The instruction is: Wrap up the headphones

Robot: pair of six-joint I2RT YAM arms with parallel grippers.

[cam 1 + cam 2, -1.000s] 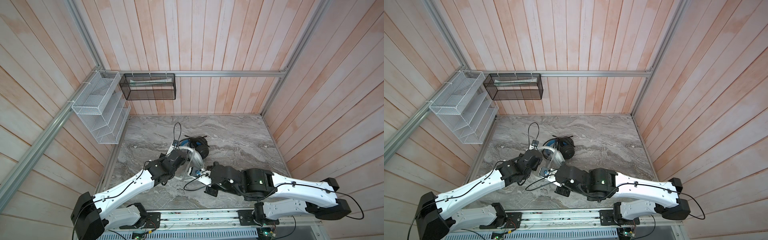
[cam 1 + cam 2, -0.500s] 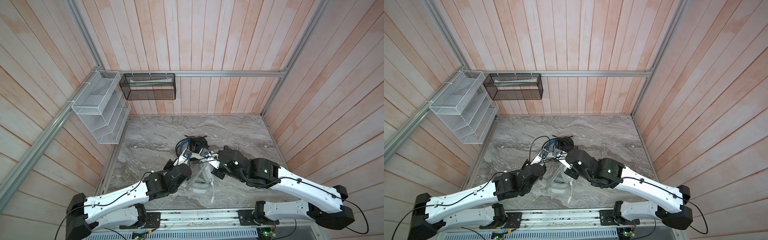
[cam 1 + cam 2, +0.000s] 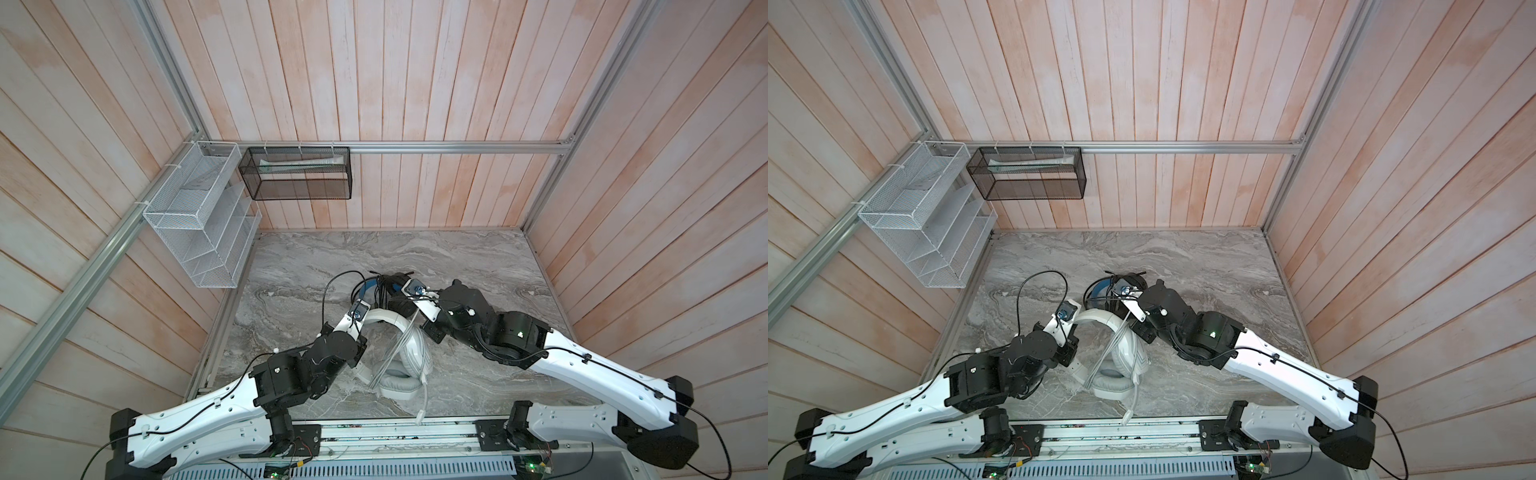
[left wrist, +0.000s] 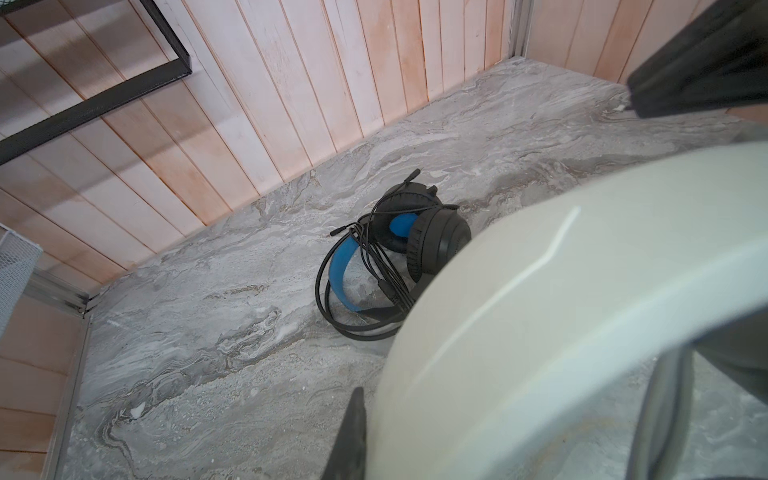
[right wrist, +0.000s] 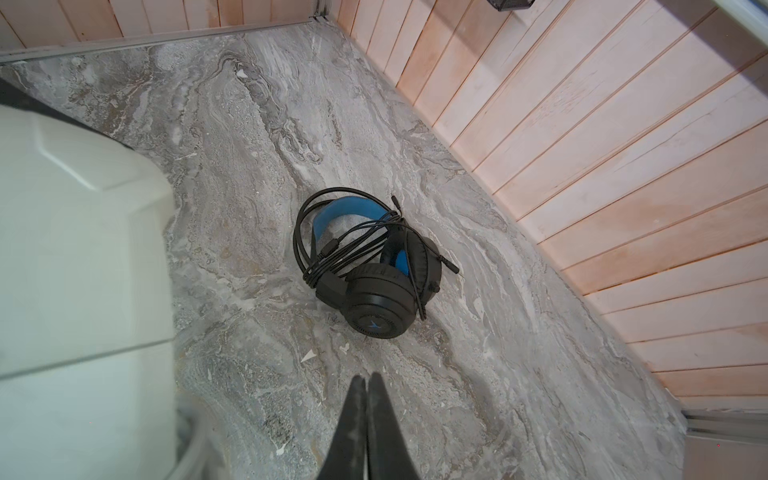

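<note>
White-grey headset (image 3: 409, 353) is lying front and centre on the tabletop (image 3: 478, 257), its grey cable (image 3: 424, 390) draping over the band and trailing toward the front edge. Left tool (image 4: 365, 399) is apparently pinching the headband. Right tool (image 5: 368, 380), pressed together and empty, is pointing at the black headset (image 5: 380, 303) behind, so the loose tail is lying on the far side from it.

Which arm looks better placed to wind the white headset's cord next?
Right, probably. Its shut gripper sits by the top of the grey cord strands strung across the white headset. The left gripper is shut at the headband and seems to be steadying it.
</note>
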